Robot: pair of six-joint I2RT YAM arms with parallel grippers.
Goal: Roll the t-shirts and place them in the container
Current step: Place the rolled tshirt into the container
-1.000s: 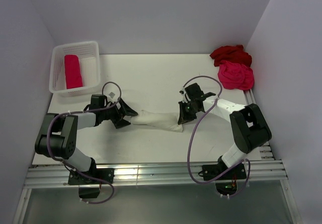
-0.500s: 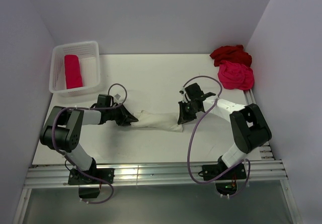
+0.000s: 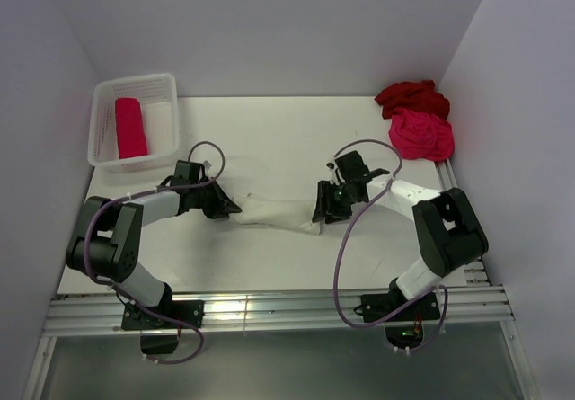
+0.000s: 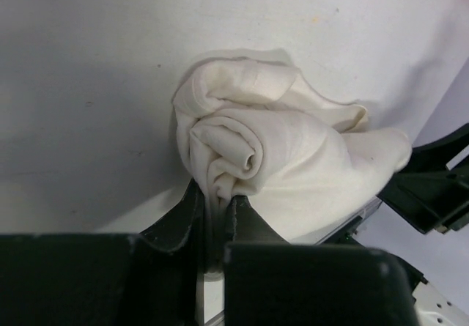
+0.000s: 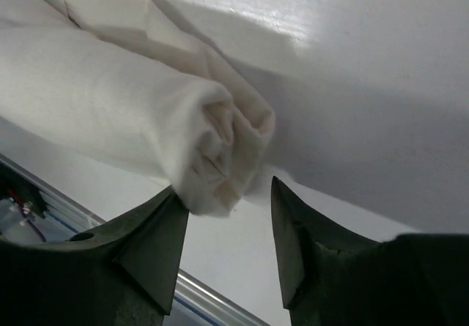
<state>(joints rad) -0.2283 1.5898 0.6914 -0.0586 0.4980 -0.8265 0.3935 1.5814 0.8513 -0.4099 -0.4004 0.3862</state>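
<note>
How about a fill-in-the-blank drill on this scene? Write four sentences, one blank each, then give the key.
1. The gripper shut on the cream shirt is the ____ one.
2. The right gripper, at that shirt's other end, is ____.
3. The basket holds ____ rolled pink shirt.
4. The dark red shirt lies in the table's far ____ corner.

Missing words: left; open; one; right.

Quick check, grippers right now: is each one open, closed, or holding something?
Left gripper: closed, pinching one end of the rolled cream-white cotton t-shirt.
Right gripper: open at the roll's other end, not clamping it.
</note>
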